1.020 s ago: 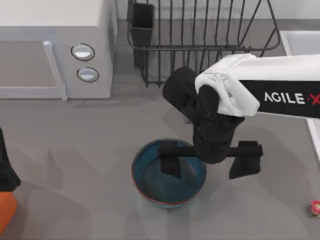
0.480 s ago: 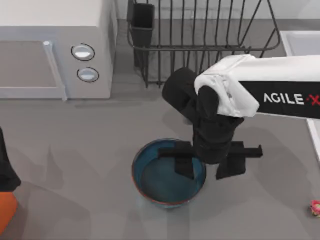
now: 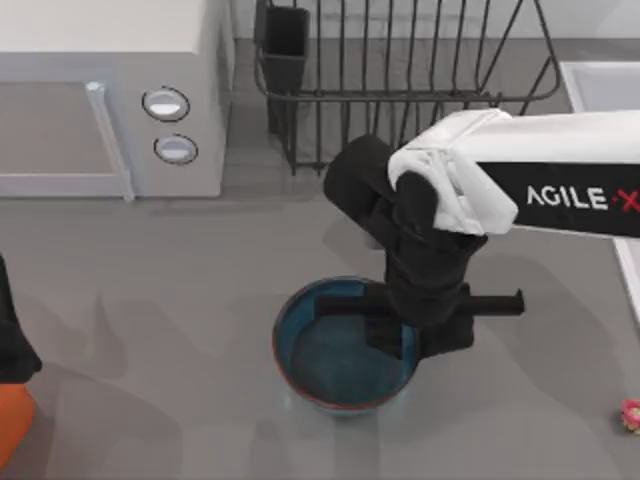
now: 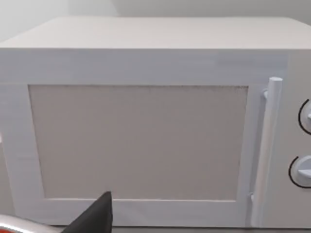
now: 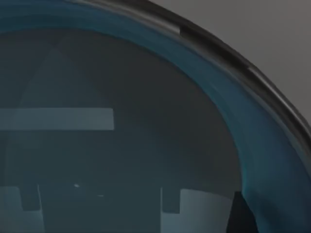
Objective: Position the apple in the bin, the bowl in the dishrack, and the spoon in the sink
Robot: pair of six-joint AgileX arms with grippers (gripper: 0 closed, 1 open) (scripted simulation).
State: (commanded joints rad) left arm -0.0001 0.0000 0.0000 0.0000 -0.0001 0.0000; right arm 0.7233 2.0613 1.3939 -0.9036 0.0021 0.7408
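— Grey tabletop (image 3: 180,300) runs across the whole top view. What stands at the back of it?

— White microwave (image 3: 110,100) in the upper left of the frame, with its two round knobs (image 3: 166,103) on the right of its door. Just beside it, at upper centre, the dishrack (image 3: 400,70), black wire, its dark cutlery cup (image 3: 286,45) at its left corner. At the upper right edge a piece of the sink (image 3: 600,85) shows, pale with a white rim.

— And the bowl?

— The bowl (image 3: 345,350) sits on the table at lower centre, teal with a reddish rim, well apart from the dishrack. The right gripper (image 3: 420,335) is at its right-hand rim, one finger inside the bowl and one outside, closed in on the wall so that it pinches the rim. The right wrist view looks into the bowl's dark inside (image 5: 121,121).

— The spoon?

— A small pink item at the lower right edge, the spoon (image 3: 631,414), lying on the table.

— The left arm?

— The left arm (image 3: 12,340) is parked at the lower left edge. Its wrist view faces the microwave door (image 4: 141,141), and a dark fingertip (image 4: 97,216) shows low in the frame; whether that claw is open or closed I cannot tell.
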